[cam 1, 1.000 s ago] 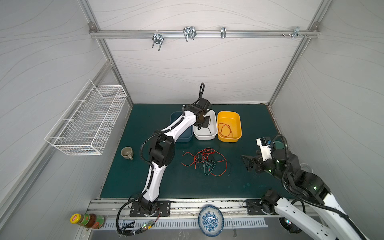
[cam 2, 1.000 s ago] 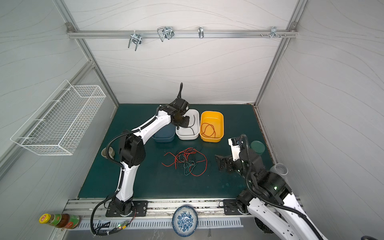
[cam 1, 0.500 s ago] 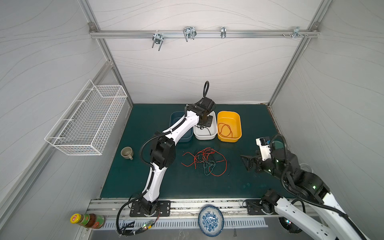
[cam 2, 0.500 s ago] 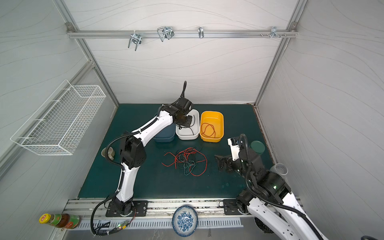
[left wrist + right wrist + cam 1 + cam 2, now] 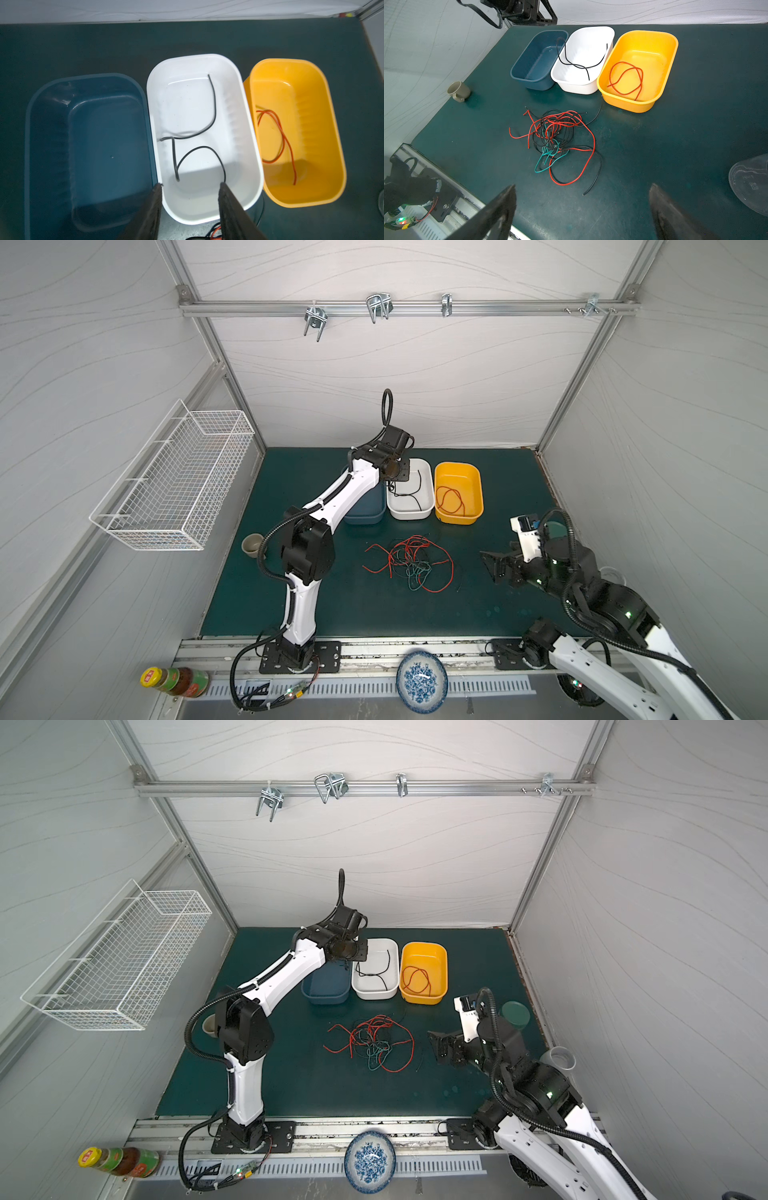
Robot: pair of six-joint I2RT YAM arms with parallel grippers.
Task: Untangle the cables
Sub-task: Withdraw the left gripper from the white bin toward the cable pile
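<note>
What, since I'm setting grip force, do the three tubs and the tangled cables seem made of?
Blue tub, white tub, yellow tub: probably moulded plastic, glossy; highlights, rounded rims. Cables: smooth, likely plastic-insulated wire; they lie in limp loops. Cores not visible.

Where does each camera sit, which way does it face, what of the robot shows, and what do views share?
Both top views: high over the front edge, looking down and back; both arms, left gripper over the white tub, right gripper apart from the cable tangle.
Left wrist: on the left arm, looking down into blue tub, white tub, yellow tub; only its parted fingers show.
Right wrist: low, looking across the tangle toward the tubs; its open fingers, the left gripper.
Shared: all show the white tub's black cable.
</note>
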